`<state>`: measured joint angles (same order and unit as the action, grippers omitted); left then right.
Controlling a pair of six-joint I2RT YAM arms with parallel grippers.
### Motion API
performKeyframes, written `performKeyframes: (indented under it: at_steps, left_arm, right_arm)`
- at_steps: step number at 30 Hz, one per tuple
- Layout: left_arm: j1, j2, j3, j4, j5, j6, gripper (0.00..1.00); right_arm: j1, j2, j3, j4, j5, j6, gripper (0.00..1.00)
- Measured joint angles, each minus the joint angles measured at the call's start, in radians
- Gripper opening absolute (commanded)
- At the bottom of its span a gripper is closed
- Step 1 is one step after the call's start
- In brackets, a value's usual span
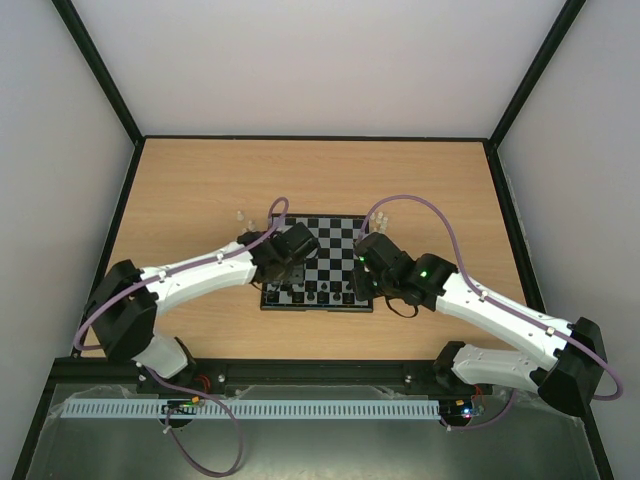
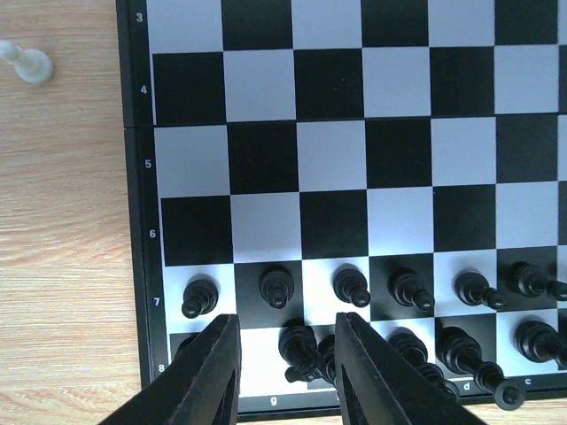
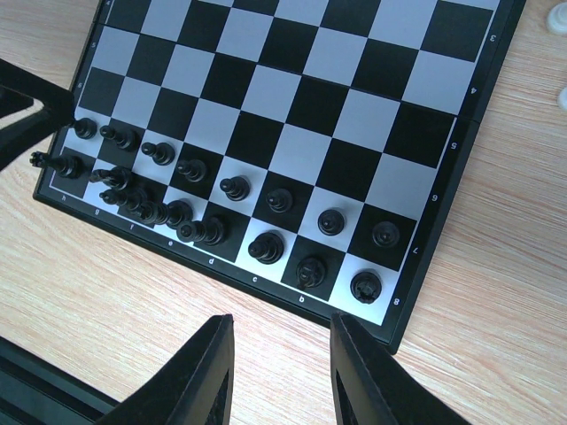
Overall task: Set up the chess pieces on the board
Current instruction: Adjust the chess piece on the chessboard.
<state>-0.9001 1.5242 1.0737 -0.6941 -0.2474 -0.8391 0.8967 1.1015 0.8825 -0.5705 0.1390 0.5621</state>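
The board (image 1: pixel 330 238) lies mid-table, with black chess pieces (image 1: pixel 312 292) filling its two near rows. In the left wrist view a row of black pawns (image 2: pixel 350 285) stands on rank 7, with larger black pieces (image 2: pixel 461 350) behind them on rank 8. My left gripper (image 2: pixel 285 354) is open low over the g8 corner. A black knight (image 2: pixel 301 343) stands between its fingers (image 2: pixel 208 376), touching neither. My right gripper (image 3: pixel 276 354) is open and empty over bare wood just off the board's edge (image 3: pixel 292 301), near the black pieces on b8 (image 3: pixel 310 271) and a8 (image 3: pixel 365 285).
Translucent whitish pieces stand on the wood beyond the board's far corners, some at the left (image 1: pixel 245 215) and some at the right (image 1: pixel 380 217). One shows in the left wrist view (image 2: pixel 27 64) and others at the right wrist view's edge (image 3: pixel 558 22). Black-framed walls enclose the table.
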Motion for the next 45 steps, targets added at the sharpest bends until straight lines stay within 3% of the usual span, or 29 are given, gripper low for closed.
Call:
performKeyframes:
  at_steps: [9, 22, 45]
  left_arm:
    - [-0.010, 0.059, 0.001, -0.001, 0.000, -0.008, 0.30]
    - [-0.032, 0.090, 0.004, -0.001, -0.001, -0.017, 0.11]
    - [-0.051, 0.142, 0.007, 0.032, 0.041, 0.005, 0.10]
  right_arm:
    - [0.000, -0.002, -0.001, 0.000, 0.000, 0.000, 0.31]
    - [0.000, -0.006, -0.008, 0.000, 0.000, 0.000, 0.31]
    - [0.000, -0.008, -0.011, 0.000, 0.001, 0.000, 0.31]
